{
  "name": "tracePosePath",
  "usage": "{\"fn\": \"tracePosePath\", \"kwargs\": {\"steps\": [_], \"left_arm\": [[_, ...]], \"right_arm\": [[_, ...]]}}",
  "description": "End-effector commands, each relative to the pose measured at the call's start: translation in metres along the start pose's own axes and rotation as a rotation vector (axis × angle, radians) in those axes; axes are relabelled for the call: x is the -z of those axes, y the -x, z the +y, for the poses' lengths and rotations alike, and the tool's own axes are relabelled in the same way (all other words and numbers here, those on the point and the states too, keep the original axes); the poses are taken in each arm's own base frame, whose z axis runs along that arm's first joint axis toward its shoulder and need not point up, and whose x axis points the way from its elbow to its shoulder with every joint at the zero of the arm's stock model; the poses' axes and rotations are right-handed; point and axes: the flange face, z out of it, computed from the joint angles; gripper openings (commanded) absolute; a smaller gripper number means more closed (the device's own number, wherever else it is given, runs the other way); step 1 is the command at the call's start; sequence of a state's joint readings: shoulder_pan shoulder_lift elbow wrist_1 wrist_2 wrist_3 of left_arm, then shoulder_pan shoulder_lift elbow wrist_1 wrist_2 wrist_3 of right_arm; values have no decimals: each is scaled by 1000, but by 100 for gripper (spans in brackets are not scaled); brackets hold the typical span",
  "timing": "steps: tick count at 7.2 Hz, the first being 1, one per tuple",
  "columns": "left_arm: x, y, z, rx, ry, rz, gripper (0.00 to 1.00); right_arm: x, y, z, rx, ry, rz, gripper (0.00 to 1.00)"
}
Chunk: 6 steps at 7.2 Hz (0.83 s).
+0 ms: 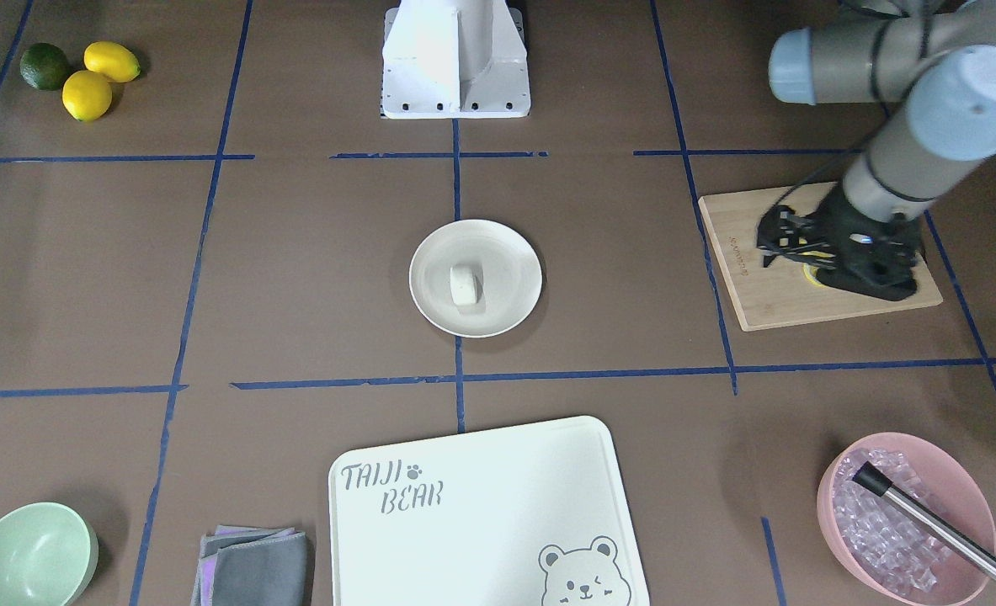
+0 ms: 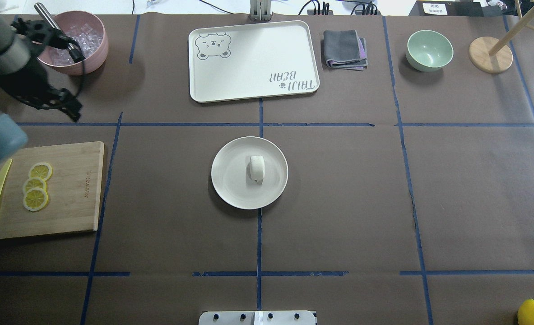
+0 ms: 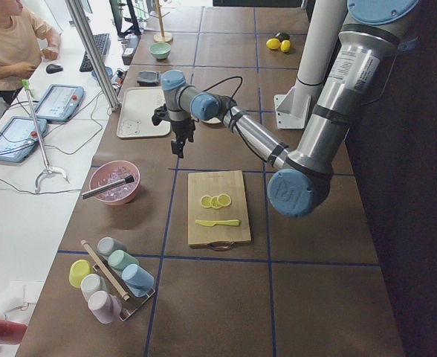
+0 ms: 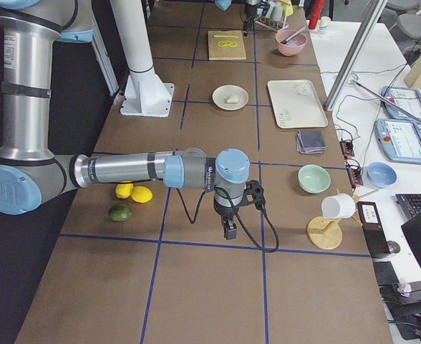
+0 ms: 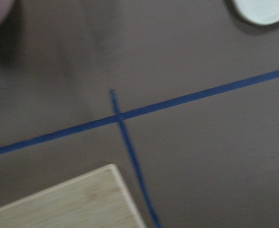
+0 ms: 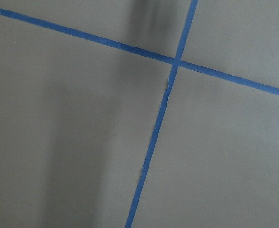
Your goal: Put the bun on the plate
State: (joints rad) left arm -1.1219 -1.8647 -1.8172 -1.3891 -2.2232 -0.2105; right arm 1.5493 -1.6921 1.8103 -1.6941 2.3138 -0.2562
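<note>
Left jaws: hang pointing down over bare worktop (image 2: 167, 135), between the pink ice bowl (image 2: 102, 45) and the wooden cutting board (image 2: 68, 203). They stand wide open. I make out nothing in them.

Right jaws: show only in the far side view, high over the worktop near the two lemons (image 4: 142, 194) and the lime (image 4: 119, 212). Spread not readable there.

Bun (image 2: 256, 168) lies on the plate (image 2: 230, 180), near its middle, well apart from both my arms. Placing looks done to me.

Risks from here:
- The bun is rounded and the rim is low, so a knock to the plate could roll it off.
- My left arm is the likelier culprit. A careless swing could catch the metal handle (image 2: 45, 14) sticking out of the ice bowl, or sweep the lemon slices (image 2: 35, 198) off the board.
</note>
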Motion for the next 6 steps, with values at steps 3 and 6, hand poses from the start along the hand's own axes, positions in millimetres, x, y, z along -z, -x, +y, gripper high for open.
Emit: {"fn": "tracePosePath", "kwargs": {"steps": [3,6], "left_arm": [[30,273,149,136,-45,57,100],[25,303,196,213,-44,56,100]], "right_arm": [[-1,-1,1,-2,2,0,100],[-2,-1,1,-3,3,0,100]]}}
